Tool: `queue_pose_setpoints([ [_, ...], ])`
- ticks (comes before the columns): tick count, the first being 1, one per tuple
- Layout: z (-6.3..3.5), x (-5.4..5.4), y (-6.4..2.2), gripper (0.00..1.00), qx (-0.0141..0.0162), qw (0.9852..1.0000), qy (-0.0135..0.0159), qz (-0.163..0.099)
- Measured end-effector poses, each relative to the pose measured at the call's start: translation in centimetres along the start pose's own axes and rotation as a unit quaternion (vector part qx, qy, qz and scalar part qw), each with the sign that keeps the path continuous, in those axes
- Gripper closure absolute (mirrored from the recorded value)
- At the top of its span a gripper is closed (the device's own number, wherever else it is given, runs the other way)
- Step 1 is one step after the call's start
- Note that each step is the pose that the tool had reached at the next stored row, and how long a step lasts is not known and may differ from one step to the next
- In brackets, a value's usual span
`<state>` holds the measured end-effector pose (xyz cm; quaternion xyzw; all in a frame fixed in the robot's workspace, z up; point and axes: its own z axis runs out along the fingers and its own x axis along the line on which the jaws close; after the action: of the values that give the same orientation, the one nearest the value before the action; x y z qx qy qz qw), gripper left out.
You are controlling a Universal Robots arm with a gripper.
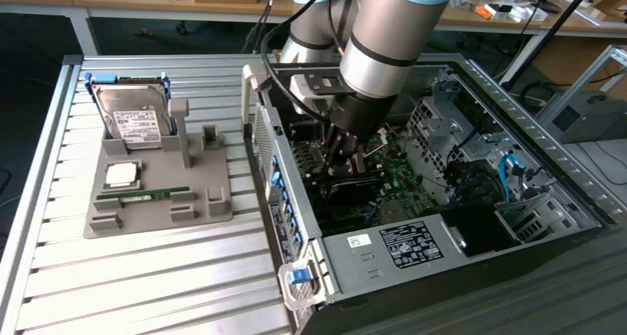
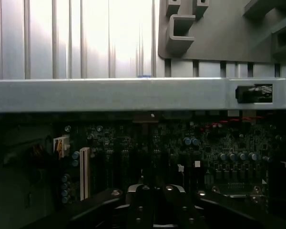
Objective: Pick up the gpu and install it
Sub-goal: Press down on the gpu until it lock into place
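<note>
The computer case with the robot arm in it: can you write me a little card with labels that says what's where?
computer case: open, lying on the slatted table
gripper: shut, down inside the case over the motherboard
gpu: dark card right under the gripper, at the motherboard
grey tray: on the exterior view's left, beside the case
hard drive: standing in the tray
RAM stick: lying in the tray
</note>
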<state>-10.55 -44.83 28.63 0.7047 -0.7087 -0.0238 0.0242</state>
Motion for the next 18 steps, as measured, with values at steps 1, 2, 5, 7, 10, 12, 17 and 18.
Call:
queue_pose_setpoints([
  [1, -0.02, 0.0, -0.38, 0.89, -0.0001, 1.0000, 0.0000, 0.000],
  [2, -0.05, 0.0, -0.86, 0.89, -0.0002, 1.0000, 0.0000, 0.000],
  [5, -0.14, 0.0, -2.40, 0.89, -0.0005, 1.0000, 0.0000, 0.000],
  [7, -0.21, 0.0, -3.77, 0.89, -0.0008, 1.0000, 0.0000, 0.000],
  [10, -0.32, 0.0, -6.17, 0.89, -0.0016, 1.0000, 0.0000, 0.000],
  [12, -0.37, 0.0, -7.15, 0.89, -0.0019, 1.0000, 0.0000, 0.000],
  [17, -0.50, 0.0, -9.52, 0.89, -0.0024, 1.0000, 0.0000, 0.000],
  [18, -0.54, 0.0, -10.24, 0.89, -0.0025, 1.0000, 0.0000, 0.000],
])
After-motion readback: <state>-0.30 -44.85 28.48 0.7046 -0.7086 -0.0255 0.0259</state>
